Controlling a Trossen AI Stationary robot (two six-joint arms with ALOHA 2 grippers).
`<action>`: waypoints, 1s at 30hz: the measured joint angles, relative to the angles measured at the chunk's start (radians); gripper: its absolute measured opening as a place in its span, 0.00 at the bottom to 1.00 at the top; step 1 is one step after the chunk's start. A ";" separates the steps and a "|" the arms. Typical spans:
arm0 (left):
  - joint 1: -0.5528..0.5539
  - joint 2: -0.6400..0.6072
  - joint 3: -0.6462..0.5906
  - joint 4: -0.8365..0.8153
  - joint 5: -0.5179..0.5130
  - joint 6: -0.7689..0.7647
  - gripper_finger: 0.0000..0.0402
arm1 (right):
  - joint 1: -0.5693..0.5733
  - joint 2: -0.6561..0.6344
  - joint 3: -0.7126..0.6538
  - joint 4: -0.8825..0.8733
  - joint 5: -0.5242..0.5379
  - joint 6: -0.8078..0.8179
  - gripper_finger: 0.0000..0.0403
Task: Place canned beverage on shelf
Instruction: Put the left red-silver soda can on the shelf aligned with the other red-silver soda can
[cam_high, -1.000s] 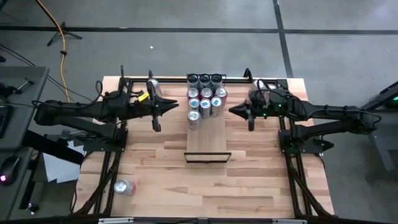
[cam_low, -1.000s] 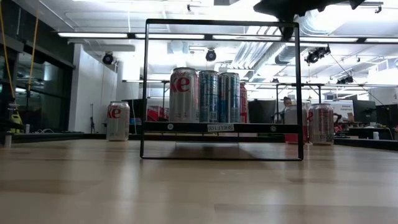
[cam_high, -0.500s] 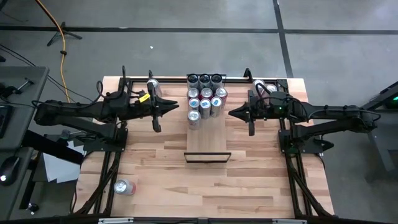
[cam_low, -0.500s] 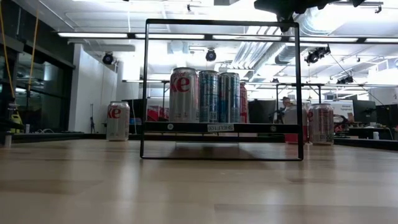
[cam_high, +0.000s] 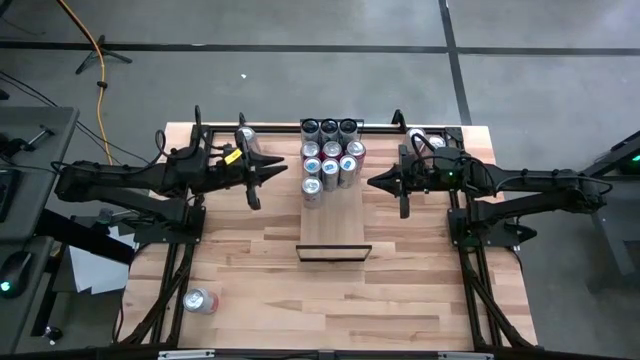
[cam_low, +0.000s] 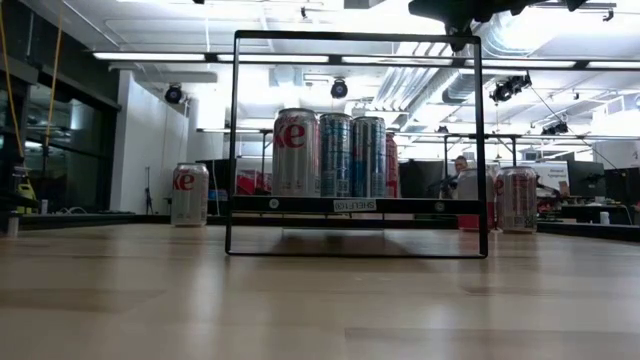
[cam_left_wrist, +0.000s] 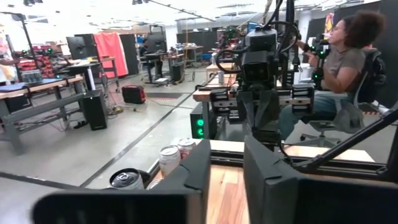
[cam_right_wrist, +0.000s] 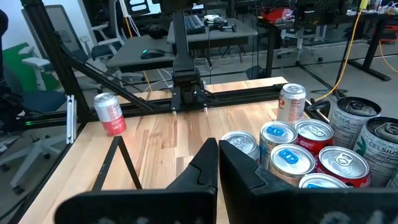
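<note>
The shelf (cam_high: 334, 222) is a long, narrow panel of pale smooth wood lying flat at the middle of the worktop (cam_high: 400, 290). Its long axis runs from the near side to the far side, and a thin black bar closes its near short end. In the low view that end shows as a black rectangular frame (cam_low: 356, 145) standing upright above the panel. A cluster of cans (cam_high: 331, 157) stands upright on the far half of the shelf, in close rows, silver and red tops touching or almost touching; the near half of the panel is bare wood. One loose can (cam_high: 201, 300) stands upright at the near left corner of the worktop, well apart from the shelf. Another can (cam_high: 247, 137) stands at the far left, just behind the left arm, and two more (cam_high: 424, 139) stand at the far right, beside the right arm. The left pincer (cam_high: 281, 171) hangs to the left of the can cluster, pointing right toward it, its fingers a narrow slot apart and holding nothing. The right pincer (cam_high: 374, 181) hangs to the right of the cluster, pointing left, its fingers pressed together and empty. A seated person (cam_left_wrist: 346, 68) shows in the room beyond the worktop.
</note>
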 joint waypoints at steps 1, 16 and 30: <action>0.000 0.000 0.000 0.000 0.000 0.000 0.12 | 0.000 0.000 0.000 0.000 0.000 0.000 0.00; 0.000 0.000 0.000 0.000 -0.002 -0.061 0.65 | 0.000 0.000 0.000 0.000 0.000 0.000 0.00; 0.000 0.000 0.002 -0.006 -0.142 -0.102 0.73 | 0.000 0.000 0.000 0.000 0.000 0.000 0.00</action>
